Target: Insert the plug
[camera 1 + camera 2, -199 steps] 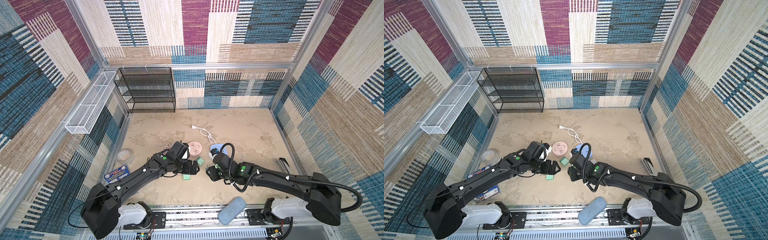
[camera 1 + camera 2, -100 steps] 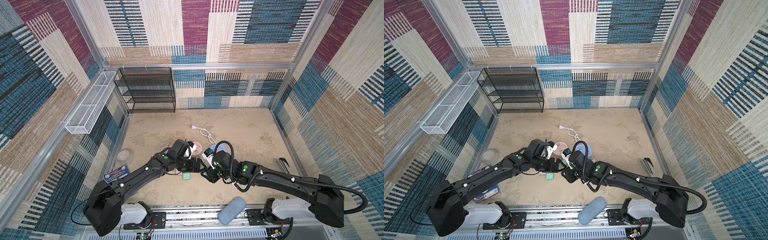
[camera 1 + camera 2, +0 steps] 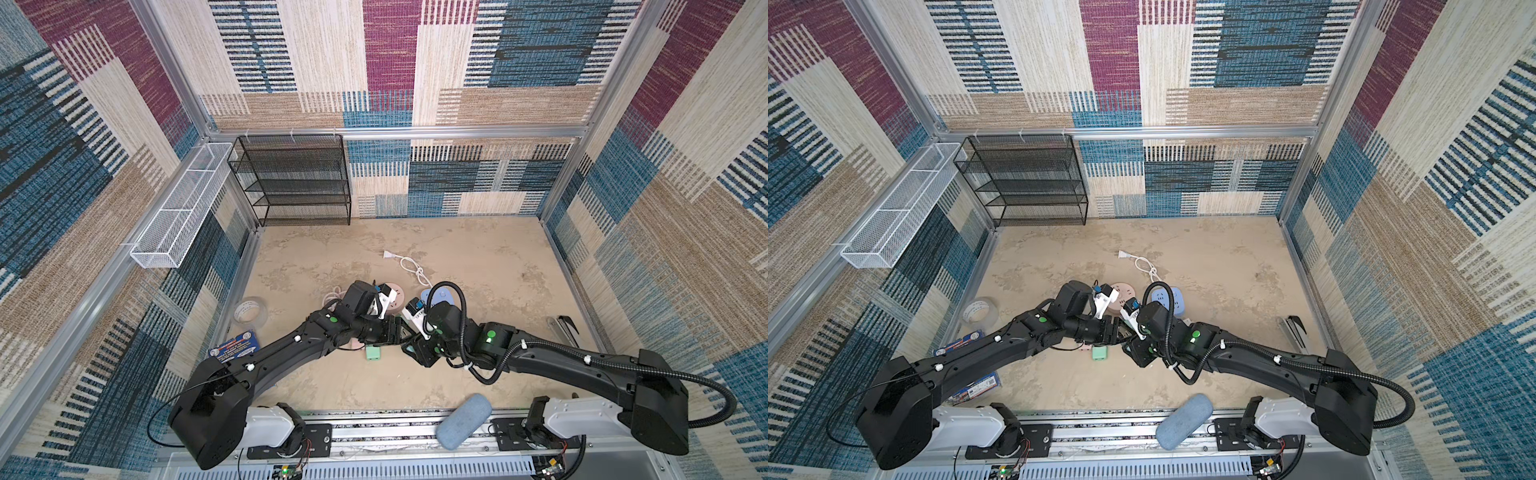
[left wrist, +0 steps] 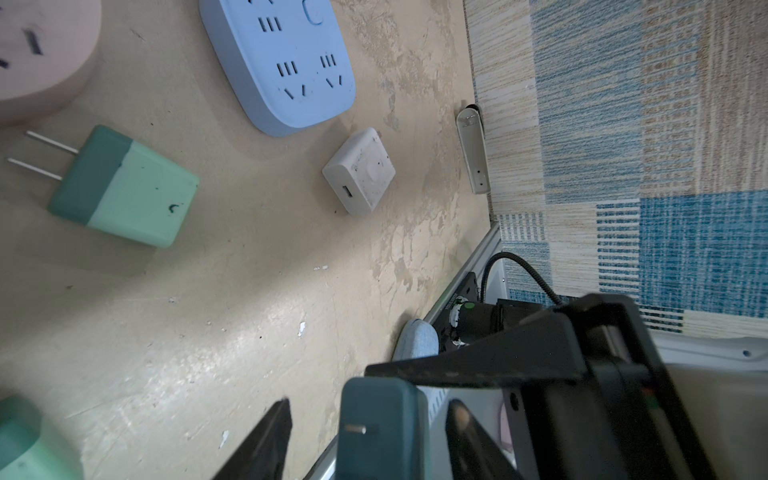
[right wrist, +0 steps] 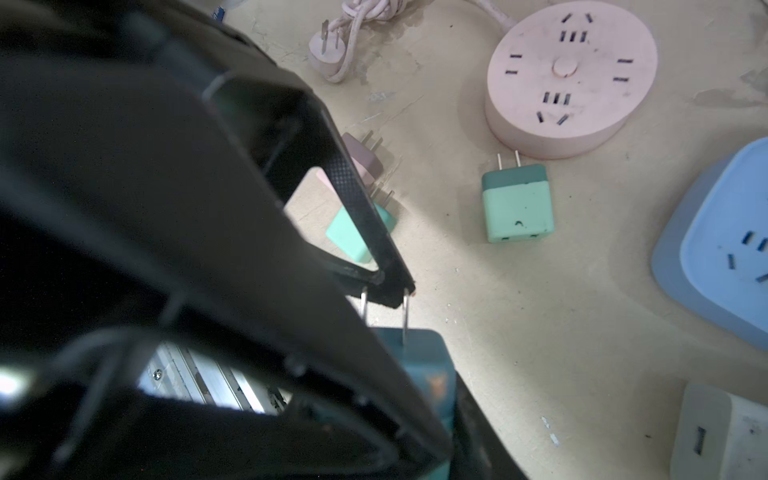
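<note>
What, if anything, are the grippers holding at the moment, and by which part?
The right gripper holds a green plug by its lighter body end. The left gripper straddles the dark pronged end, gaps showing, not yet gripping.

Round socket (image 3: 1124, 291) left of square socket (image 3: 1177, 303), loose plug (image 3: 1099, 353) before them

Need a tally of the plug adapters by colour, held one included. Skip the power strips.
Green: 3, held green adapter in the right gripper, loose green adapter, half-hidden green adapter
Pink: 1, pink adapter
White: 1, white adapter
Total: 5
</note>
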Controlling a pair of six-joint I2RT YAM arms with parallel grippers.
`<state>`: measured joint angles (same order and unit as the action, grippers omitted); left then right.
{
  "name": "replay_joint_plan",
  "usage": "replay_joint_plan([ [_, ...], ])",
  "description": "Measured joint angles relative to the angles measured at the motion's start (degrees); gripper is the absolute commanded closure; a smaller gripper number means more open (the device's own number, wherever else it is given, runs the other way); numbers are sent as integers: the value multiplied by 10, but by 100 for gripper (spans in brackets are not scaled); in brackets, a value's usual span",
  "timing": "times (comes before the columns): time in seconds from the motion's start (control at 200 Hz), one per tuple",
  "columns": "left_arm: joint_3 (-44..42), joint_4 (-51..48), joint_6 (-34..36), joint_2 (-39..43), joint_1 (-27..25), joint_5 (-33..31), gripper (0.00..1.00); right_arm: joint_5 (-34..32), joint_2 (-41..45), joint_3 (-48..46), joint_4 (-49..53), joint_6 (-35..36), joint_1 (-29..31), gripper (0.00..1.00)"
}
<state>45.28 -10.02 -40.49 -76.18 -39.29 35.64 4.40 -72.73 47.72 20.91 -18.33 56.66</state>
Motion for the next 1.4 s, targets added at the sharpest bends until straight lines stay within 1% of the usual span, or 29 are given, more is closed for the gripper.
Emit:
replay_joint_plan([
  [0.025, -4, 9, -7, 0, 0, 6, 49, 0, 1, 1, 0, 2, 0, 100],
  [0.04, -5, 13, -9, 0, 0, 7, 50, -1, 1, 1, 0, 3, 0, 100],
  [0.18, -21, 58, -36, 3, 1, 24, 54, -5, 4, 7, 4, 12, 0, 100],
  [0.371, -29, 76, -50, 12, 2, 33, 59, -6, 5, 15, 10, 24, 0, 100],
  [0.386, -29, 77, -52, 12, 2, 33, 60, -6, 5, 15, 11, 25, 0, 100],
  [0.406, -30, 78, -54, 13, 2, 33, 65, -6, 5, 17, 13, 26, 1, 100],
  [0.426, -31, 79, -55, 13, 2, 34, 66, -6, 5, 18, 14, 26, 1, 100],
  [0.556, -36, 87, -59, 14, 2, 32, 69, -12, 3, 25, 21, 28, 1, 100],
  [0.676, -40, 92, -60, 14, 2, 32, 75, -14, -2, 31, 31, 30, 2, 100],
  [0.701, -40, 93, -60, 14, 2, 32, 80, -14, -3, 32, 33, 31, 2, 100],
  [0.721, -40, 93, -60, 14, 2, 32, 89, -14, -4, 33, 34, 32, 2, 100],
  [0.746, -40, 94, -60, 14, 2, 32, 97, -14, -5, 34, 34, 32, 2, 100],
  [0.756, -41, 94, -60, 14, 2, 32, 100, -14, -5, 34, 34, 32, 2, 99],
  [0.861, -42, 96, -60, 13, 5, 32, 100, -15, -13, 38, 35, 34, 2, 89],
  [0.926, -44, 97, -59, 9, 10, 33, 100, -16, -21, 41, 34, 34, 2, 78],
  [0.962, -45, 100, -59, 7, 13, 35, 100, -17, -27, 44, 34, 34, 1, 68],
  [0.972, -46, 101, -59, 6, 14, 36, 100, -17, -28, 44, 34, 34, 1, 63],
  [0.977, -46, 101, -59, 6, 14, 36, 100, -17, -29, 45, 34, 34, 1, 63],
  [0.997, -47, 103, -59, 4, 17, 38, 100, -17, -32, 46, 34, 34, 0, 57],
  [1.002, -47, 103, -59, 4, 18, 38, 100, -17, -33, 46, 34, 34, 0, 54],
  [1.012, -48, 106, -59, 3, 20, 40, 100, -18, -34, 47, 33, 34, 0, 51],
  [1.017, -48, 106, -59, 3, 20, 40, 100, -18, -34, 47, 33, 34, 0, 51],
  [1.037, -51, 110, -60, 2, 24, 43, 100, -19, -37, 48, 30, 33, -1, 43],
  [1.067, -55, 118, -61, 1, 30, 49, 100, -22, -40, 48, 25, 32, -1, 37],
  [1.082, -58, 124, -64, 1, 34, 52, 100, -24, -41, 48, 22, 30, -2, 31],
  [1.137, -65, 132, -82, 0, 48, 61, 100, -37, -41, 48, 12, 30, -7, 21],
  [1.207, -73, 145, -97, 1, 71, 74, 100, -47, -30, 44, -4, 27, -19, 19],
  [1.272, -76, 157, -117, 1, 96, 87, 100, -50, -1, 30, -35, 20, -35, 19],
  [1.402, -78, 189, -172, 1, 145, 114, 100, -53, 64, -4, -129, 16, -59, 22],
])
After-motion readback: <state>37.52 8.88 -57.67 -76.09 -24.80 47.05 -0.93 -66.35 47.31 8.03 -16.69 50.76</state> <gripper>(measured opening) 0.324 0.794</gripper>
